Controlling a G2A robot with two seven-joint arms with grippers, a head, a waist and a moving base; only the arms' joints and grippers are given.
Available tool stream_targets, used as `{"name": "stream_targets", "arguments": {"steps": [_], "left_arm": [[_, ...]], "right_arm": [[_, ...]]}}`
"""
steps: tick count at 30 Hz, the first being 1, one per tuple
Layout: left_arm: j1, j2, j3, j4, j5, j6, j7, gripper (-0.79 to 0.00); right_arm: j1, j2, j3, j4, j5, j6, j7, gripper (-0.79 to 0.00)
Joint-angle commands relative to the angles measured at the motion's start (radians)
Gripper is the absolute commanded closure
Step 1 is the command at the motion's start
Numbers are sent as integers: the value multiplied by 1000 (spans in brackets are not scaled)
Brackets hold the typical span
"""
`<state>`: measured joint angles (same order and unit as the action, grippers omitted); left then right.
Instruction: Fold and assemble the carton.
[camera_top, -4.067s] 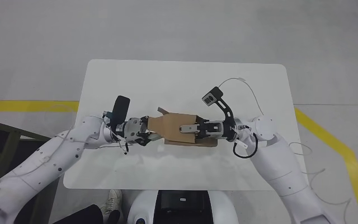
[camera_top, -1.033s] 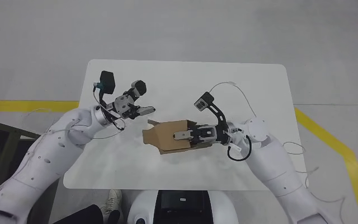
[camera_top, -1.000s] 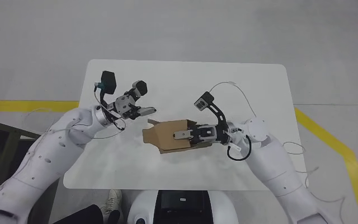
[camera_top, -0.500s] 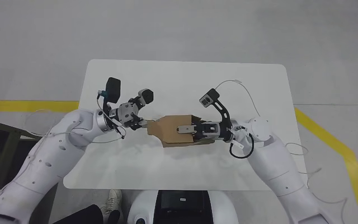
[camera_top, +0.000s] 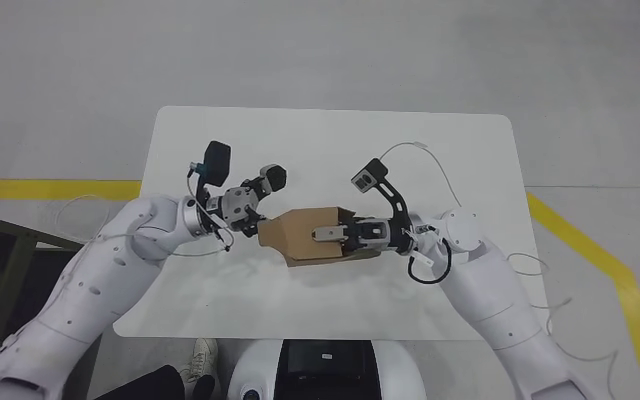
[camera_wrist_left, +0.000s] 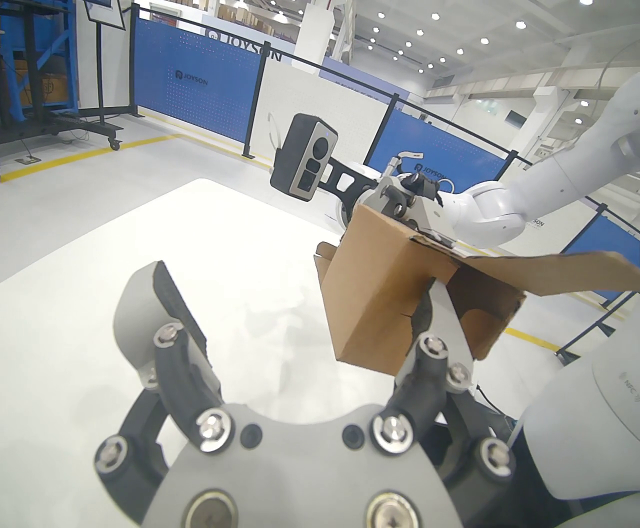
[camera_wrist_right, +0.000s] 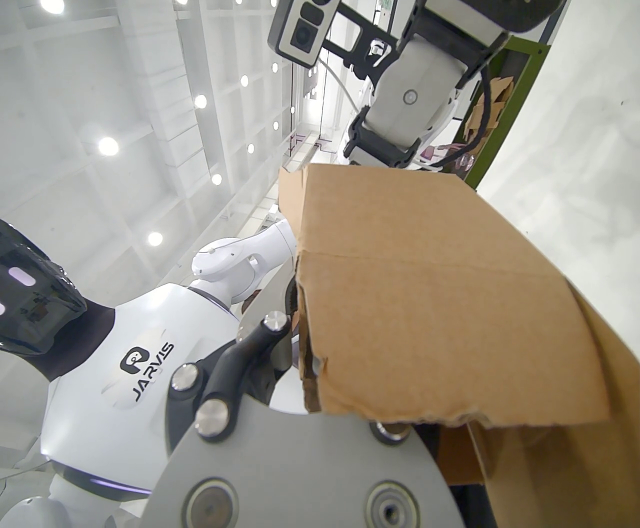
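The brown corrugated cardboard carton (camera_top: 310, 235) is held lengthwise in the air above the middle of the white rectangular tabletop (camera_top: 450, 150), between the two arms. Its underside hangs well clear of the surface. It is likely light and fairly stiff across its panels but weak at the scored creases and ragged edges, so a hard squeeze would probably crush or skew it. The best holds look to be on a panel close to a fold, or on a flap near its hinge line.

The right gripper (camera_top: 330, 233) comes in from the carton's right end with the forearm level. Its jaws pinch the top panel, with one finger lying along the outside. The left gripper (camera_wrist_left: 295, 279) sits at the open left end with its jaws spread wide. One finger (camera_wrist_left: 442, 305) is tucked just inside the opening against a wall, and the other is free over the tabletop. A loose flap (camera_wrist_left: 565, 272) juts out from that end, not yet folded in.
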<state>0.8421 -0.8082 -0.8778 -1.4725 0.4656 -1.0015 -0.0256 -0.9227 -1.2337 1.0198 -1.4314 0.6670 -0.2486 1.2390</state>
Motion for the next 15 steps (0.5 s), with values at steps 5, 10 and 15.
{"name": "stream_targets", "arguments": {"steps": [5,10,15], "left_arm": [[3,-10,-15,3,4,-2,-4,-785],[11,-16,-30,2,14,0,-11,-785],[19,-22,-44,-1,19,-2,-17,-785]], "right_arm": [[-1,-1,-2,2,-1,0,2,0],[1,-3,-6,4,1,1,5,0],[3,-4,-8,7,-1,0,5,0]]}}
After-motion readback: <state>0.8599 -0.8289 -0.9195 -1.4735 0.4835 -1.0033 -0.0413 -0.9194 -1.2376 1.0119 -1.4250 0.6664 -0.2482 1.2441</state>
